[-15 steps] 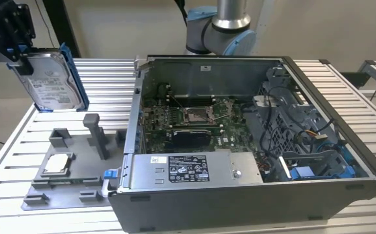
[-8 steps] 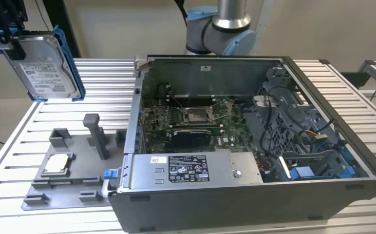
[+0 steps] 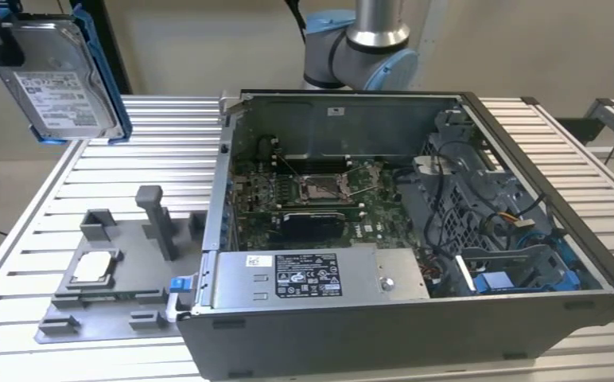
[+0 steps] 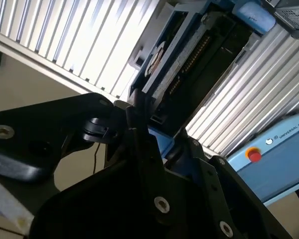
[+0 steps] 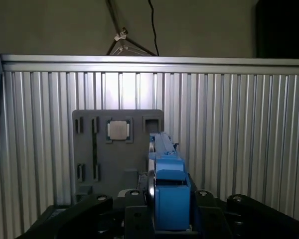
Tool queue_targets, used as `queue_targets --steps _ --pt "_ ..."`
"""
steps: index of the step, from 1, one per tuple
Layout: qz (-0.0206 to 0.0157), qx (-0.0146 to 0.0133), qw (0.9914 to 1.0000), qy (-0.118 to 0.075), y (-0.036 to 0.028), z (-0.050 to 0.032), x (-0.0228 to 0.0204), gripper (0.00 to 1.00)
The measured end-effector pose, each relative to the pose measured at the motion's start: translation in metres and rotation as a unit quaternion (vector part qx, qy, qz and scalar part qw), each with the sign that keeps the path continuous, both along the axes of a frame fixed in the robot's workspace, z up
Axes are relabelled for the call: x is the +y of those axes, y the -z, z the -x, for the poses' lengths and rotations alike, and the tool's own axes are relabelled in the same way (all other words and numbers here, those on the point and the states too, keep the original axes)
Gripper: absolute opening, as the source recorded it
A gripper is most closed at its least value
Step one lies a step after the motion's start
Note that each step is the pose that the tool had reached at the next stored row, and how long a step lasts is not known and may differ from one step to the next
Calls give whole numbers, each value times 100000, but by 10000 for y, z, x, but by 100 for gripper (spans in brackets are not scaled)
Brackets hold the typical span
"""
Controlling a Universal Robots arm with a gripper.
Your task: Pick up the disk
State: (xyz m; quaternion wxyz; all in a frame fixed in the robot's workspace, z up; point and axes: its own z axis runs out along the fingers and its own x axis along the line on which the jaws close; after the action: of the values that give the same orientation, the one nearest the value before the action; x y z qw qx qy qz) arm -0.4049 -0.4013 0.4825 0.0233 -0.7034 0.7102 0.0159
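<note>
Evenly lit exterior view, dim wrist views, glare on table (image 4: 65, 30)

arm: the silver and blue arm (image 3: 363, 48) stands up straight, well apart from the disk (image 3: 58, 79), toward the exterior view's right.
gripper: the black gripper (image 3: 12, 40) sits at the disk's top end.
fingers: the fingers (image 5: 132, 201) squeeze the disk, one on each flat side.
hold: the disk hangs in the air.

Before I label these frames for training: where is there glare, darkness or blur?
Exterior view: even light, the disk sharp. Second wrist view: the table slats glare white, the tool dark and soft. First wrist view: dim, with one bright patch on the table slats.
</note>
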Motion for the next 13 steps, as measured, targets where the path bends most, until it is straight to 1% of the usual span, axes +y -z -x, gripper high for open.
queue_targets --steps 5,6,8,10,11,13 --pt "-4 -3 100000 3 -227 0 0 0" --pt "-4 -1 100000 4 -244 0 1 0" --pt "3 9 100000 0 -256 -1 1 0" --pt "-8 -18 100000 -11 -256 -12 0 0" --pt "-4 -8 100000 -7 -256 -34 0 0" --pt "3 28 100000 1 -257 -122 1 0"
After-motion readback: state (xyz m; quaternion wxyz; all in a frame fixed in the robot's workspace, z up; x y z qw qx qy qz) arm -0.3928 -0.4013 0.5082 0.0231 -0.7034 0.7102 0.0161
